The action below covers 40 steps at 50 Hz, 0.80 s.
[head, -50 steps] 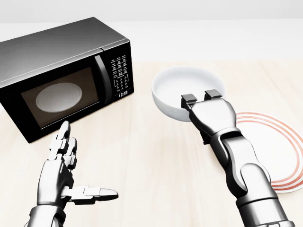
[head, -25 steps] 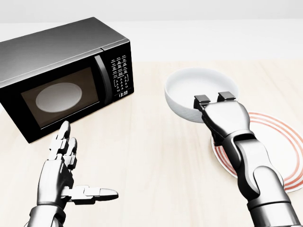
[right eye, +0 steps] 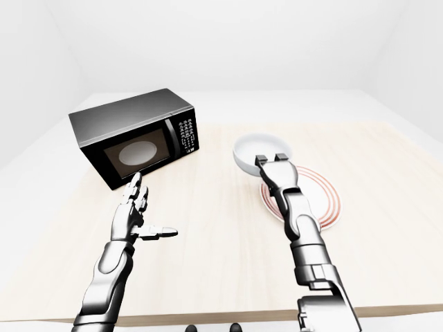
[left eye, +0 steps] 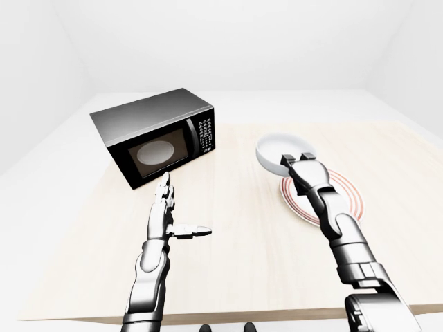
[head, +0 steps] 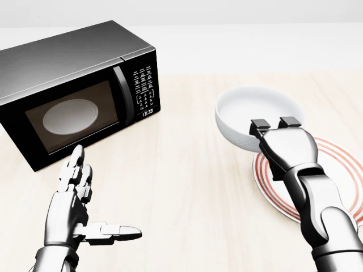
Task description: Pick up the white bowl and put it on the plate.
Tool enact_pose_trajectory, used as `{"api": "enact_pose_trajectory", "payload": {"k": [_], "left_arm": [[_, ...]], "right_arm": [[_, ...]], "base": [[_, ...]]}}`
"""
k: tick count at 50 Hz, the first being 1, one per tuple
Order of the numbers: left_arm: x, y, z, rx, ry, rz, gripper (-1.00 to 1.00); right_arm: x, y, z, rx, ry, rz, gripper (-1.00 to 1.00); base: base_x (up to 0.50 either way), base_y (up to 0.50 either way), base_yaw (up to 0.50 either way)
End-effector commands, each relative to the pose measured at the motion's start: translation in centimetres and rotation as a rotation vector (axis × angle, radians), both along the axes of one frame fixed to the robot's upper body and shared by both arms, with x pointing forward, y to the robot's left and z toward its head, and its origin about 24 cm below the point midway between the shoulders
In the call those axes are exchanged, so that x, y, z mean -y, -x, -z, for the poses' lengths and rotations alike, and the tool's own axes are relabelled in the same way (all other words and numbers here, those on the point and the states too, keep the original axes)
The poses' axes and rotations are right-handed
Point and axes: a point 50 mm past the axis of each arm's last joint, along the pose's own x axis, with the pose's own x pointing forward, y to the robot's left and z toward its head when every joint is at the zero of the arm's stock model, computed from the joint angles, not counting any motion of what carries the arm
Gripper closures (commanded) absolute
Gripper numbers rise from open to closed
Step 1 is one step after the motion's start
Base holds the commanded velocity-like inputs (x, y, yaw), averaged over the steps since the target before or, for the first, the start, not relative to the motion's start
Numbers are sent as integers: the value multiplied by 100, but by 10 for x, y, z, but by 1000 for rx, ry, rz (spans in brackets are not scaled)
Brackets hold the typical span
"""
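The white bowl is held by my right hand, whose fingers hook over the rim nearest the view's bottom edge. In the head view the bowl's right side overlaps the upper left edge of the white plate with red rings. The plate lies flat on the table at the right, partly hidden by my right forearm. My left hand is open and empty, fingers spread, low at the left below the microwave. The bowl also shows in the left-eye view.
A black microwave with its door shut stands on the light wooden table at the upper left. The table's edge nearest the robot shows at the bottom of the left-eye view. White floor and walls surround the table.
My right hand has carried the bowl to the right, from the middle of the table to the plate's left edge. The left hand and microwave have not moved.
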Motion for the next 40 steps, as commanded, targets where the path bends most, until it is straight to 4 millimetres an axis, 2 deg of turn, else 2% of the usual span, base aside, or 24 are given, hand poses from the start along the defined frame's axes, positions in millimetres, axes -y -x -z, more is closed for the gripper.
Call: {"api": "enact_pose_trajectory", "payload": {"k": [1, 40], "left_arm": [[0, 0, 0, 0, 0, 0, -100], [0, 0, 0, 0, 0, 0, -100]], "right_arm": [[15, 3, -1, 34, 51, 41, 100], [56, 18, 14, 17, 30, 150, 100]], "base": [[0, 0, 0], [0, 0, 0]]}}
